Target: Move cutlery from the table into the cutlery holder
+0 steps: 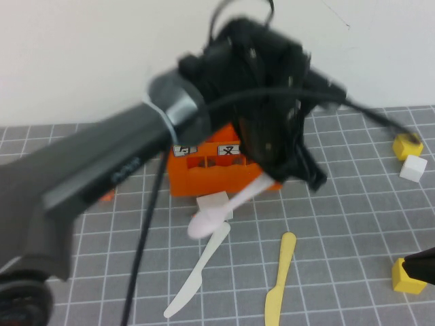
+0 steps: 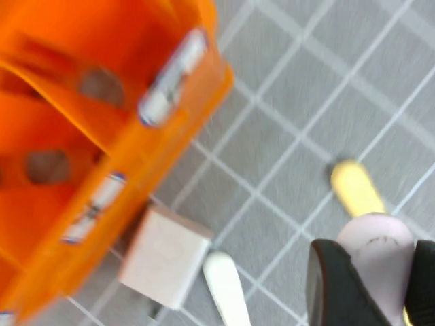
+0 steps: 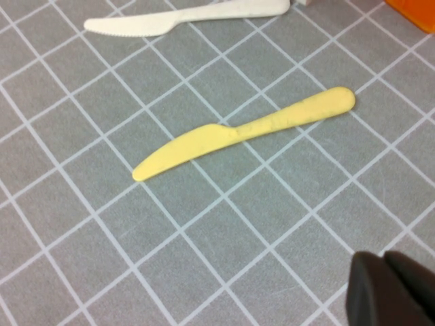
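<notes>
Left gripper (image 1: pixel 275 178) is hanging over the table (image 1: pixel 353 231) right in front of the crate (image 1: pixel 211 173), clenched on the handle end of the pink spoon (image 1: pixel 221 210). Spoon is hanging off the gripper toward 8 o'clock, bowl end low, over a white cube (image 1: pixel 213 202) sitting just at the crate's front edge. In the left wrist view a dark finger (image 2: pixel 340 285) is pressing against the spoon (image 2: pixel 377 251), with the crate (image 2: pixel 81 149) and white cube (image 2: pixel 166 255) beside it.

Crate is sitting at 12 o'clock of the cutlery, mostly hidden behind the left arm; two white labels are showing on its front. Can't tell what's inside.

White knife (image 1: pixel 197 272) is lying flat on the table at 6 o'clock of the spoon, running diagonally, blade toward 7 o'clock. Its upper tip is just below the spoon bowl; can't tell if they're touching.

Yellow knife (image 1: pixel 279 278) is lying flat at 3 o'clock of the white knife, near but apart, handle pointing up toward 12, blade toward 6. Right wrist view is showing both: yellow knife (image 3: pixel 245 132) mid-frame, white knife (image 3: pixel 183 17) further off.

Right gripper (image 1: pixel 421 265) is sitting at the table's right edge, at 3 o'clock of the yellow knife, well apart from it, fingers closed together on nothing in the wrist view (image 3: pixel 391 292). A yellow cube (image 1: pixel 406 277) is just beside it. Another yellow cube (image 1: pixel 406 146) and a white cube (image 1: pixel 412 168) are sitting near each other at 2 o'clock, far right.
</notes>
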